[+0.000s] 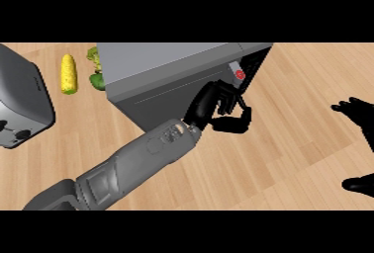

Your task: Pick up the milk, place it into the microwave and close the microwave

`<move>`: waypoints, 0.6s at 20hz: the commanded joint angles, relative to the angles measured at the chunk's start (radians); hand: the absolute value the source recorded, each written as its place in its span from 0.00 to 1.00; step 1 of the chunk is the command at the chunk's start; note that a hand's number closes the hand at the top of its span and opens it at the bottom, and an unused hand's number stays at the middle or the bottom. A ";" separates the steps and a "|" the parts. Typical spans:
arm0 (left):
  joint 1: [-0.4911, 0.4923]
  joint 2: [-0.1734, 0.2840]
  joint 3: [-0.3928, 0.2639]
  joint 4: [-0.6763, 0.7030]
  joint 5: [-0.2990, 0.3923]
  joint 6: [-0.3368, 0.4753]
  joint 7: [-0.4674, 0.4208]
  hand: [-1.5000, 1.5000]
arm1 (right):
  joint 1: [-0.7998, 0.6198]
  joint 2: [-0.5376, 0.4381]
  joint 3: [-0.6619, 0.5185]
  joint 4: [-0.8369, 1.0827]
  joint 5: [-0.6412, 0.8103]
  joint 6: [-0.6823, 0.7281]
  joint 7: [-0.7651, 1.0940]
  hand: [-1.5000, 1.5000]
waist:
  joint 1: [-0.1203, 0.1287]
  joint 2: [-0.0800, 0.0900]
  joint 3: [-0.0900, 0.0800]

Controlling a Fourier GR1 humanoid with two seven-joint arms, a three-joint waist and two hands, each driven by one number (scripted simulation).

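- The left hand (228, 112) reaches up from the lower left, fingers curled against the front of the grey microwave (175, 74); whether it grips anything I cannot tell.
- The milk is visible at the microwave's opening, just above the left hand.
- Well to its right, the right hand (359, 112) rests with fingers spread, empty.
- Far to its left lie a yellow corn cob (68, 74), a green vegetable (96, 79) and a toaster (22, 106).
- Everything sits on a light wooden desk (292, 148).
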 commanded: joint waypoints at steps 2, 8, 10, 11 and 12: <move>-0.087 -0.052 0.006 0.011 0.017 -0.003 -0.004 1.00 | -0.045 -0.041 0.070 -0.084 0.027 0.129 -0.027 1.00 | -0.020 -0.005 0.002; -0.111 -0.052 0.008 0.030 0.042 0.004 -0.012 1.00 | -0.062 -0.067 0.115 -0.172 0.022 0.158 0.004 1.00 | -0.042 -0.009 0.003; -0.113 -0.052 0.009 0.042 0.047 0.012 -0.017 1.00 | -0.059 -0.066 0.135 -0.194 0.024 0.154 0.022 1.00 | -0.047 -0.005 0.004; -0.098 -0.052 0.006 0.043 0.053 0.010 -0.027 1.00 | -0.068 -0.069 0.130 -0.210 0.016 0.148 0.026 1.00 | -0.047 -0.004 0.002; -0.111 -0.052 0.003 0.041 0.052 0.016 -0.025 1.00 | -0.071 -0.062 0.140 -0.221 0.011 0.147 0.030 1.00 | -0.050 -0.006 0.003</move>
